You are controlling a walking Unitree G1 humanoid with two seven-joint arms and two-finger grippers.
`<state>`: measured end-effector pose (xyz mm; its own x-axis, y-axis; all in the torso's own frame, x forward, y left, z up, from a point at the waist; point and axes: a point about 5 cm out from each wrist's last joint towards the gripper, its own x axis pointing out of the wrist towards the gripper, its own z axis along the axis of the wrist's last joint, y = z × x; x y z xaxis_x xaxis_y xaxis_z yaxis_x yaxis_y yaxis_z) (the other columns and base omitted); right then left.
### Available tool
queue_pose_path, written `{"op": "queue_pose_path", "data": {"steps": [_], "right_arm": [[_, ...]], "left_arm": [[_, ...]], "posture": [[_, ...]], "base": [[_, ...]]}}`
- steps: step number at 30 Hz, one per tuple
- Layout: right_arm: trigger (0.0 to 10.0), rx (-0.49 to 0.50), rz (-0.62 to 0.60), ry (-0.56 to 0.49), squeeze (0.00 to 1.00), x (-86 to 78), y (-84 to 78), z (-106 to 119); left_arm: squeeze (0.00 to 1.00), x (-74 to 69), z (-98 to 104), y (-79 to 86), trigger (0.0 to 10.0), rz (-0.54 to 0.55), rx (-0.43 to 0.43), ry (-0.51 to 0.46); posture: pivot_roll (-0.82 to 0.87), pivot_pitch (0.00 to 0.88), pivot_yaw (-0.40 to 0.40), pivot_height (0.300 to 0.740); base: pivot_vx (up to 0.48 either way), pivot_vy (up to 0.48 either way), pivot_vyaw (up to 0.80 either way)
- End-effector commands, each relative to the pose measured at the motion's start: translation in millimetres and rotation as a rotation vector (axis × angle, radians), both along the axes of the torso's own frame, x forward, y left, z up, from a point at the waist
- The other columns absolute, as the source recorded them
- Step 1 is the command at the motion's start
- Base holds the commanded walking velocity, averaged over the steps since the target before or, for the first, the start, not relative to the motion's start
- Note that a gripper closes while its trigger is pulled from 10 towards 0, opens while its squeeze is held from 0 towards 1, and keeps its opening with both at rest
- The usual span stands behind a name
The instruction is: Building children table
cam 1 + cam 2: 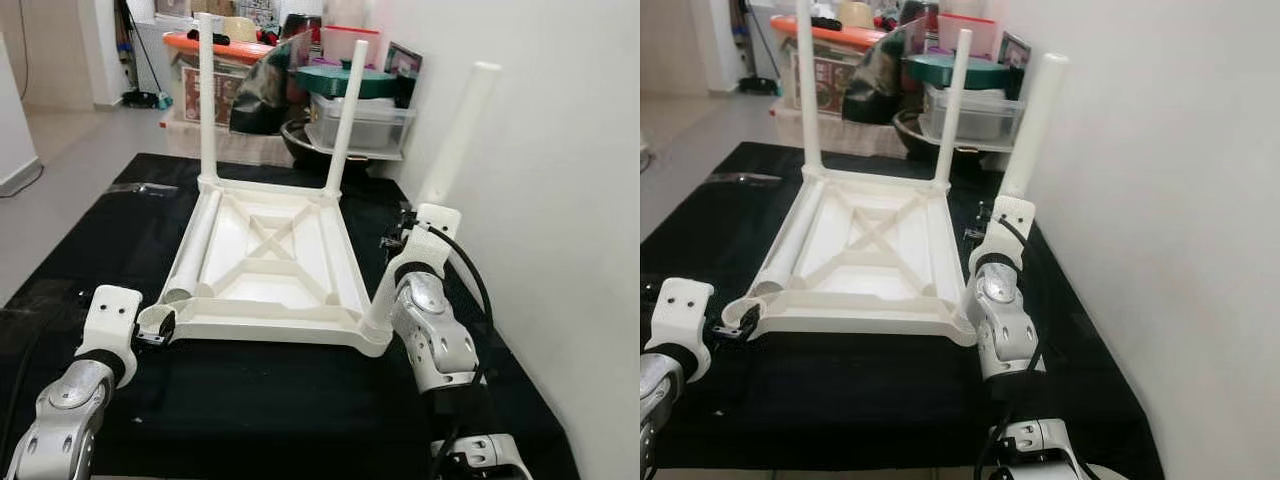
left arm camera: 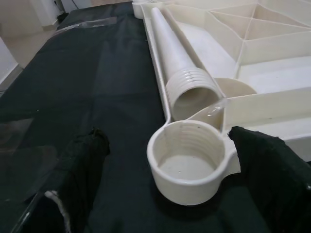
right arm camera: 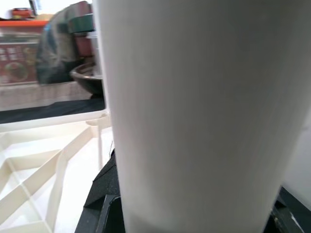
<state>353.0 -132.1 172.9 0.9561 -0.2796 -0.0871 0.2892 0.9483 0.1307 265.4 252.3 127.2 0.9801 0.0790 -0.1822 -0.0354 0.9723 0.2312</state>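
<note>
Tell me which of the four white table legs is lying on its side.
The leg lying inside the upturned table top, along its left edge. Two others stand screwed into the far corners, and the right gripper holds the fourth upright near the wall.

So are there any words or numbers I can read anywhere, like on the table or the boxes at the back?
No text here can be read.
Table: plain white, no writing or marks.
Legs: plain, no label.
Box with the orange lid: a red printed label, too blurred to read.
Framed picture at the back: too small to read.
</note>
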Motion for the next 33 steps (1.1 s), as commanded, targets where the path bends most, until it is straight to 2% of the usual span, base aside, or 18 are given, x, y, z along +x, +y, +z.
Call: {"op": "queue_pose_path", "data": {"steps": [1, 5, 9, 10, 11, 12, 19, 25, 33], "right_arm": [[0.0, -0.009, -0.155, 0.226, 0.00, -8.0, -25.0, -49], [0.0, -0.010, -0.219, 0.262, 0.00, -1.1, -23.6, -49], [0.0, -0.001, -0.218, 0.274, 0.00, 2.1, -15.9, -48], [2.4, 0.004, -0.201, 0.274, 0.00, 2.6, -13.5, -48], [2.4, 0.004, -0.201, 0.274, 0.00, 2.6, -13.5, -48], [10.0, 0.003, -0.170, 0.266, 0.00, 2.9, -10.6, -46], [10.0, 0.006, -0.155, 0.263, 0.00, 0.2, -11.6, -43], [10.0, 0.055, -0.183, 0.269, 0.00, -1.3, -14.3, -37], [10.0, 0.092, -0.150, 0.258, 0.00, -0.2, -8.0, -20]], "left_arm": [[0.00, 1.0, -5, -1.1, 10.0, 0.018, -0.005, 0.032], [0.00, 0.8, -10, 3.7, 10.0, 0.056, -0.003, 0.063], [0.00, 3.6, -9, 3.2, 10.0, 0.057, -0.003, 0.064], [0.00, 4.3, -9, 3.0, 10.0, 0.056, -0.002, 0.063], [0.00, 4.3, -9, 3.0, 10.0, 0.056, -0.002, 0.063], [0.00, 5.3, -8, 2.8, 10.0, 0.055, -0.002, 0.062], [0.00, 5.7, -10, 2.6, 10.0, 0.055, 0.001, 0.067], [0.00, 6.8, -11, 1.3, 10.0, 0.053, 0.001, 0.072], [0.00, 8.9, -11, 0.3, 10.0, 0.047, 0.004, 0.073]], "posture": [[0.12, 0.000, -0.152, 0.740], [0.12, 0.000, -0.148, 0.740], [0.12, 0.000, -0.147, 0.740], [0.12, 0.000, -0.146, 0.740], [0.12, 0.000, -0.146, 0.740], [0.12, 0.000, -0.144, 0.740], [0.11, 0.000, -0.142, 0.740], [0.10, 0.000, -0.136, 0.740], [0.10, 0.000, -0.137, 0.740]], "base": [[0.000, 0.000, 0.00], [0.000, 0.000, 0.00], [0.000, 0.000, 0.00], [0.000, 0.000, 0.00], [0.000, 0.000, 0.00], [0.000, 0.000, 0.00], [0.000, 0.000, 0.00], [0.000, 0.000, 0.00], [0.000, 0.000, 0.00]]}}
